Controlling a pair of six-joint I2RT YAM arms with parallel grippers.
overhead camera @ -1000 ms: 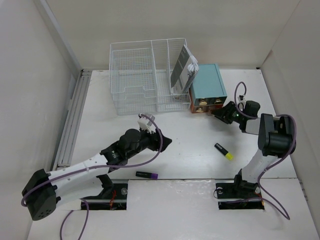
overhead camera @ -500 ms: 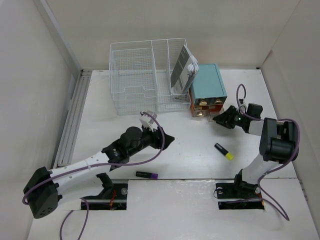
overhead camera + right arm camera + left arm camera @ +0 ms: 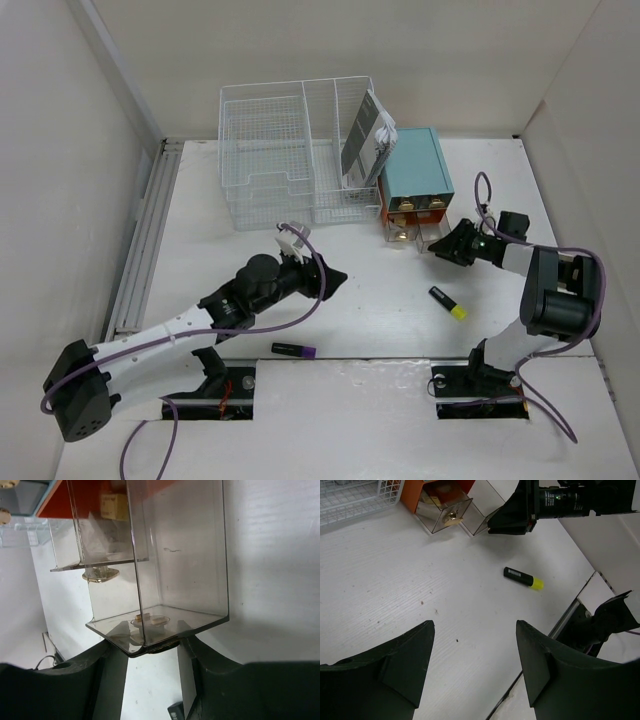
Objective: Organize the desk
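Since the desk (image 3: 200, 230) fills the middle of the top view, I list outward: yellow-capped marker (image 3: 448, 303) right of centre, purple-capped marker (image 3: 294, 350) near the lower edge, teal drawer box (image 3: 415, 165) upper right. Right gripper (image 3: 152, 647): pinching the knob (image 3: 159, 648) of a clear drawer (image 3: 185, 555). Left gripper (image 3: 475, 630): spread, empty. Risk, as I judge it: a skewed pull slips the knob or drags the box. The right wrist view shows the drawer's bare inside.

No text can be read; the white print on the black-and-yellow highlighter (image 3: 522, 578) is too small.
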